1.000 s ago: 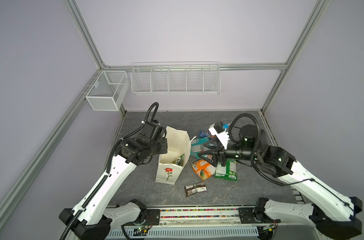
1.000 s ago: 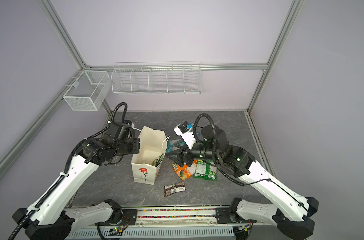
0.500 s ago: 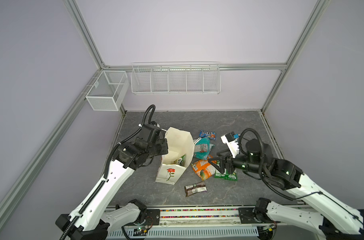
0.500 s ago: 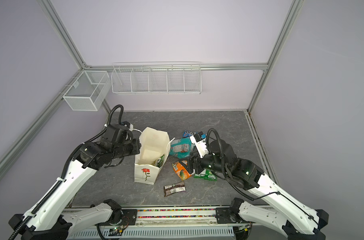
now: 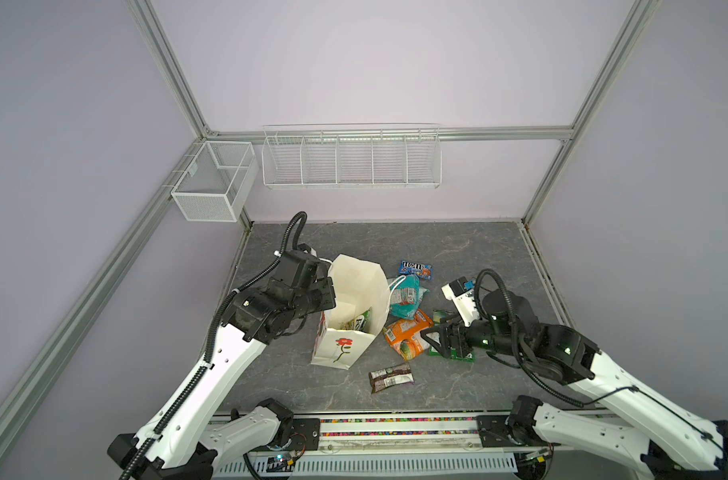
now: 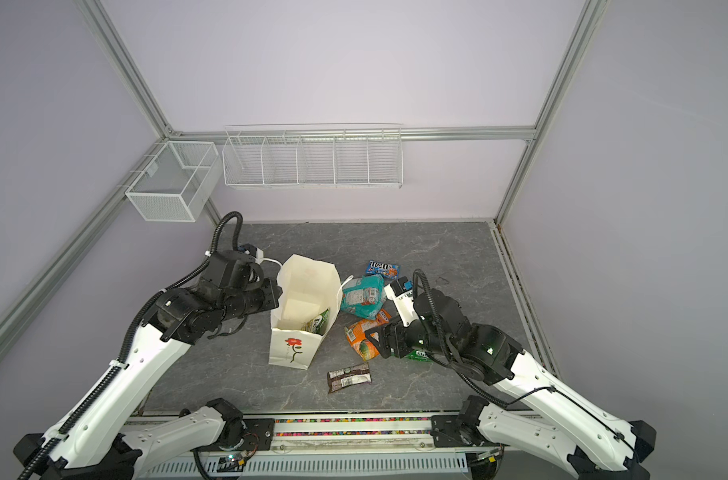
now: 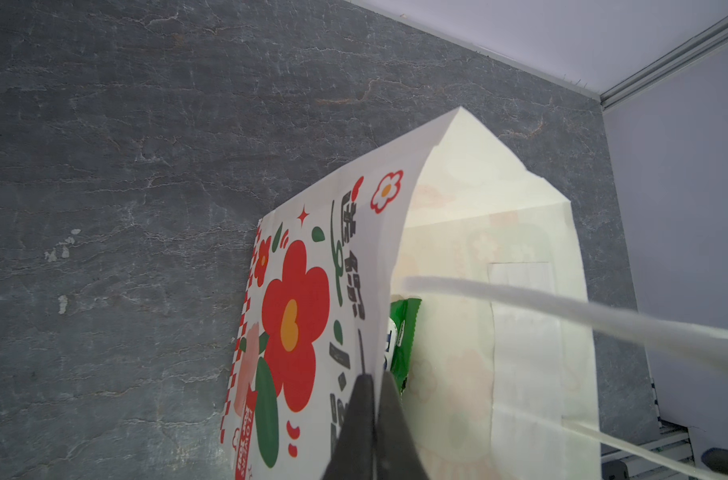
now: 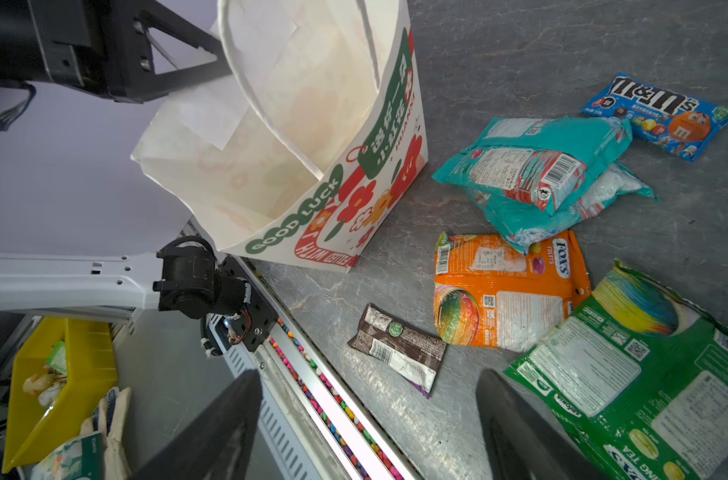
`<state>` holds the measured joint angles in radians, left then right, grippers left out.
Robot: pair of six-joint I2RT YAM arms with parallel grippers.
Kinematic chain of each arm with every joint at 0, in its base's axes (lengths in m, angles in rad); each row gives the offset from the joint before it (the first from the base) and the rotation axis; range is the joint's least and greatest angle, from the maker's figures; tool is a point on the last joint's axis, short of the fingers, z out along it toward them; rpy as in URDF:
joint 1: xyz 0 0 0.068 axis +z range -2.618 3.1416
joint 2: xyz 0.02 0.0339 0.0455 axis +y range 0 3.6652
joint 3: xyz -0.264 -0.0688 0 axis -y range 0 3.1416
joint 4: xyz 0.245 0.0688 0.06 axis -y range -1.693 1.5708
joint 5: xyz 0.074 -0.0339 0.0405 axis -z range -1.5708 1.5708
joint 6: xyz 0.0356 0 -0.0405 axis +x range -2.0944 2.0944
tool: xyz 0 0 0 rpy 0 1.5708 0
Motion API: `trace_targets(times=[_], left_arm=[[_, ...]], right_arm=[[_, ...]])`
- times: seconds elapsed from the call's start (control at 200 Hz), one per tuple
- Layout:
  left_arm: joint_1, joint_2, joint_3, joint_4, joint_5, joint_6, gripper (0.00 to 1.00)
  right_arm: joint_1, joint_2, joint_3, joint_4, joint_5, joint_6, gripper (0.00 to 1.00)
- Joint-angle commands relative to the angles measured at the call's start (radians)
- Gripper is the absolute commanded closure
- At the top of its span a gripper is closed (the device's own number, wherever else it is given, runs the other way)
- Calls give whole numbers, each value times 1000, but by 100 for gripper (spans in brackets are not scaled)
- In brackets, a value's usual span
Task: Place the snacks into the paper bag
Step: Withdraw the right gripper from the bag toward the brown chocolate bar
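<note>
Right wrist view: my right gripper has swung back from the paper bag and spread wide, empty, over the orange bag and green bag near the tabletop's front edge. I reckon that's the next pick. The left wrist view shows my left gripper pinching the bag's rim, one green packet inside.

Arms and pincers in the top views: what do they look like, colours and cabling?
Left arm and right arm: white shells, black joints, black ribbed cable hoses; small green lights on the right arm's joints. Left pincer and right pincer: black, tapered fingers.
</note>
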<state>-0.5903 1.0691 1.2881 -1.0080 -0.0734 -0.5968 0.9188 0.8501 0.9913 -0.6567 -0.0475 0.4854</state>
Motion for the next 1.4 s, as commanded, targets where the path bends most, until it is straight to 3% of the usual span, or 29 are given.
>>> trace_targets(times=[0.0,0.305,0.53,0.895,1.08,1.245,1.4], left_arm=[[-3,-30,10,9,-15,-34,100],[-3,-53,-11,25,-24,-56,100],[-2,-19,-5,41,-60,-22,100],[53,99,104,53,-39,66,100],[79,132,112,78,14,86,100],[88,132,92,101,23,100,100],[92,100,52,144,61,105,100]], right_arm=[[6,-50,-34,-1,-5,-6,9],[5,-88,-86,-47,16,37,5],[5,2,-78,-62,50,48,0],[6,114,-36,-48,118,50,5],[5,90,-77,60,99,-76,11],[6,127,-92,91,-100,-199,10],[34,95,-176,159,-63,-271,9]])
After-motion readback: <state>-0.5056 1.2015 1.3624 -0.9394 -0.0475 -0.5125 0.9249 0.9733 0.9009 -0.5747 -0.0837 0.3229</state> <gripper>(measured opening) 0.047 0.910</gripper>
